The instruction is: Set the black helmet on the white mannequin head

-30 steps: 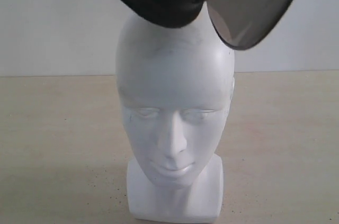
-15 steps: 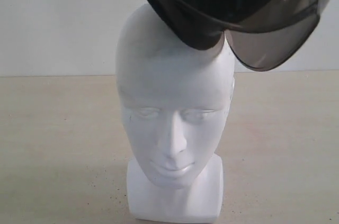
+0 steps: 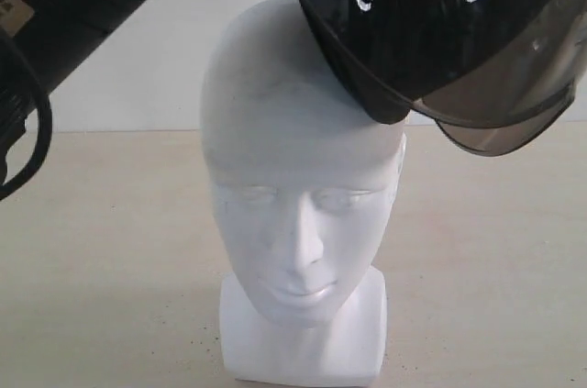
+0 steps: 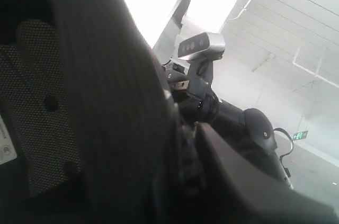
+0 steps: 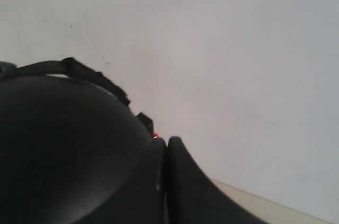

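Note:
The white mannequin head (image 3: 293, 186) stands upright on its square base, facing the exterior camera. The black helmet (image 3: 440, 30) hangs tilted above its right side, and its lower edge hangs in front of the forehead. Its smoky visor (image 3: 500, 122) points down to the right. In the left wrist view my left gripper (image 4: 185, 171) is shut on the padded rim, beside the mesh lining (image 4: 42, 118) and a white label (image 4: 5, 144). In the right wrist view my right gripper (image 5: 165, 181) is pressed shut at the edge of the helmet shell (image 5: 63, 150). Neither gripper's fingers show in the exterior view.
My left arm (image 3: 83, 3) crosses the upper left corner of the exterior view, with a cable hanging at the left edge. The right arm (image 4: 228, 113) with its camera shows beyond the helmet rim. The beige table (image 3: 495, 250) runs back to a pale wall.
The helmet has come down and shifted right, tipping so that its visor faces the camera more. My left arm has entered the exterior view at the upper left.

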You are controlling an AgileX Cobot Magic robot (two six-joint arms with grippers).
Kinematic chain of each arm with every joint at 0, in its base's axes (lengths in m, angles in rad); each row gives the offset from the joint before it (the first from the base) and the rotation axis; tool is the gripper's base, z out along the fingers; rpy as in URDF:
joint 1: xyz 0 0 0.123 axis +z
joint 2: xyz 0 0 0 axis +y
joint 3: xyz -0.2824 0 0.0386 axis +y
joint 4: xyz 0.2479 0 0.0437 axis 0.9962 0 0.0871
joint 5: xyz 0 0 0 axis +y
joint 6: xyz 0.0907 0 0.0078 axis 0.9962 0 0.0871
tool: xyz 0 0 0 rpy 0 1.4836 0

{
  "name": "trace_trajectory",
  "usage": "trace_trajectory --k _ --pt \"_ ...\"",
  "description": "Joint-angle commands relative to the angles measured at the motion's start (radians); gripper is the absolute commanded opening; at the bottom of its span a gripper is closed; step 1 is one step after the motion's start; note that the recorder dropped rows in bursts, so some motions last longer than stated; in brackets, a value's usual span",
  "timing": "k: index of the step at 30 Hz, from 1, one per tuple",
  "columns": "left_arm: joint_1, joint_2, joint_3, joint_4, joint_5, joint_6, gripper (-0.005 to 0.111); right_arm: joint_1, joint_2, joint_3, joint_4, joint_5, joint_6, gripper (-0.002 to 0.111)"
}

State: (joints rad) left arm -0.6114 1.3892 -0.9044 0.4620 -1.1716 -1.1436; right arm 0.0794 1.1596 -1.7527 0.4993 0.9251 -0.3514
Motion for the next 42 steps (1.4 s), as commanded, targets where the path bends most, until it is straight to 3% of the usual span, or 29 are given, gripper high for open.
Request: trace_trajectory --k 1,15,33,38,42 --pt "0.014 -0.004 0.005 -0.016 -0.05 0.066 0.004 0.0 0.038 -0.004 0.053 0.051 -0.026 0.0" --pt "0.081 -0.052 0.105 -0.06 -0.05 0.084 0.004 0.0 0.086 -0.004 0.307 0.094 -0.116 0.0" --pt "0.081 -0.054 0.171 -0.129 -0.05 0.174 0.004 0.002 0.214 -0.004 0.607 0.036 -0.355 0.0" --pt "0.081 -0.054 0.229 -0.184 -0.05 0.174 0.004 0.11 0.246 -0.004 0.6 0.009 -0.386 0.0" --pt "0.081 -0.054 0.234 -0.184 -0.05 0.196 0.004 0.13 0.266 -0.004 0.559 0.004 -0.379 0.0"
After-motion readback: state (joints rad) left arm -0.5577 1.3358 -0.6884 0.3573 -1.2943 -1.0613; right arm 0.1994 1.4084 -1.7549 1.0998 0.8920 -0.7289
